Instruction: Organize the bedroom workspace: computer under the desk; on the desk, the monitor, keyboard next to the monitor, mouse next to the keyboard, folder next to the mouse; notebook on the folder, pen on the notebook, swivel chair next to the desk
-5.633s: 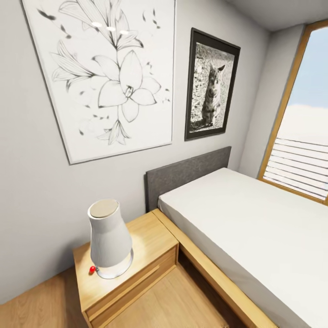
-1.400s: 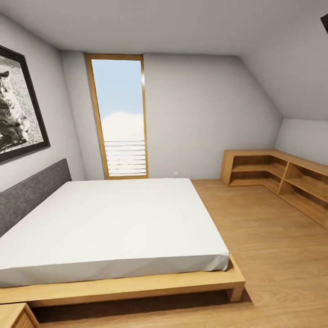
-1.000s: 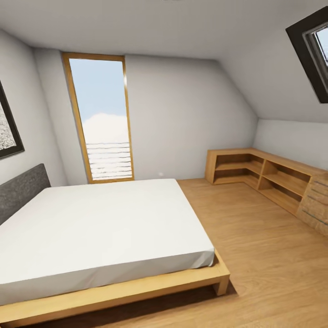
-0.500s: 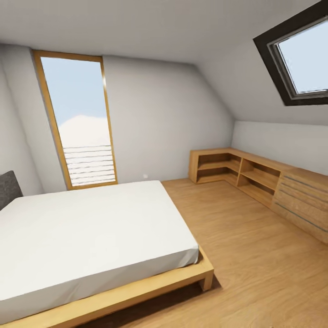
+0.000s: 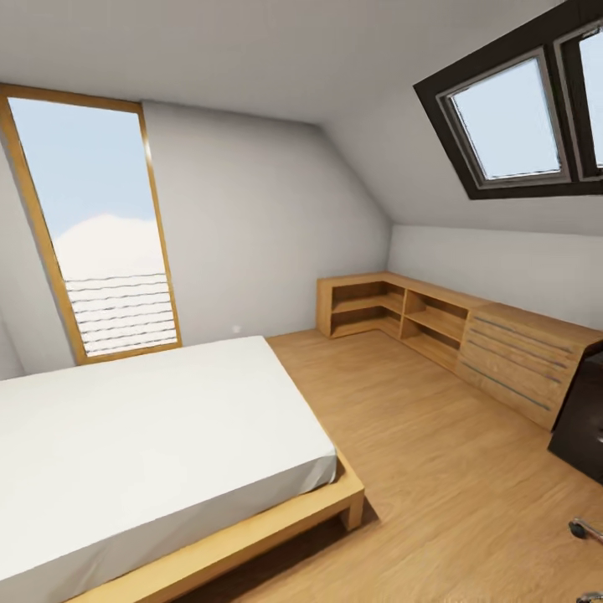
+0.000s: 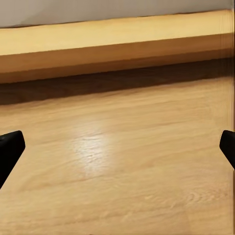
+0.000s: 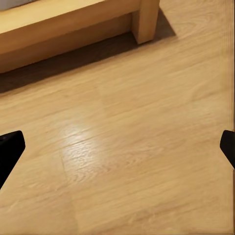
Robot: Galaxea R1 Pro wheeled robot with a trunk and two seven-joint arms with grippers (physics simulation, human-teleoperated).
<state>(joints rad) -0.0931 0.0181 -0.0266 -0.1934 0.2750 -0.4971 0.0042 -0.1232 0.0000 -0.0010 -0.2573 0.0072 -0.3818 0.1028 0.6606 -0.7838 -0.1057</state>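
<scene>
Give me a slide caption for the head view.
Attic bedroom: white bed on wooden frame, tall window, skylight, low wooden shelving along the wall.

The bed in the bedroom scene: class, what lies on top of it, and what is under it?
On the bed lies a plain white mattress with nothing on it. Under it sits a light wooden frame on the wooden floor; the shadowed gap beneath cannot be seen into.
</scene>
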